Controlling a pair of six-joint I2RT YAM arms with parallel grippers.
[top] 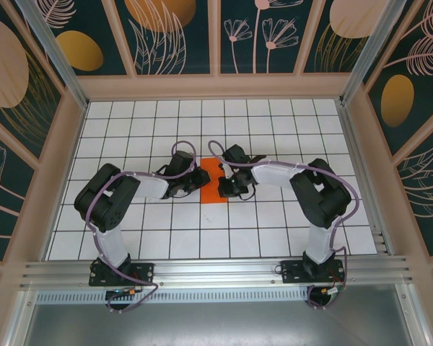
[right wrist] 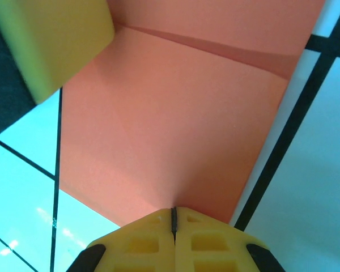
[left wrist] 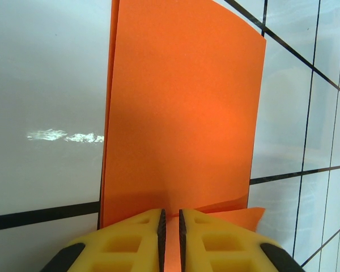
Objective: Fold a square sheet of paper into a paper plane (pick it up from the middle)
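Sheet of paper [top: 212, 194]: bright orange; it lies at the middle of the desk [top: 274, 122], on the white grid with black lines; it is folded, and the left wrist view shows two layers [left wrist: 181, 113] along one edge.
Left hand [top: 194, 182]: at the left side of the sheet; its yellow fingers [left wrist: 130, 243] are nearly together and orange paper fills the thin slit between them, but it is not grasping the sheet.
Right hand [top: 228, 186]: at the right side of the sheet; clenched, the two fingertips [right wrist: 204, 243] pressed flat together; a corner of the sheet [right wrist: 175, 130] runs right up to the tips.
Around the sheet: the left arm [top: 112, 202] and the right arm [top: 317, 194] reach in from either side; each carries a purple cable [top: 348, 213]; beyond the sheet stand wooden-framed panels [top: 173, 29] with a leaf pattern; nearer than the sheet runs a metal rail [top: 216, 270] with both arm bases.
In the way: from above, the two hands and wrists cover both side edges of the sheet; in the right wrist view a yellow finger [right wrist: 56, 39] of the left hand covers one corner.
Hard to make out: whether the right hand has a layer pinched I cannot tell; the far end of the sheet is cut off in both wrist views; a crease crosses the sheet in the right wrist view, its full course hidden.
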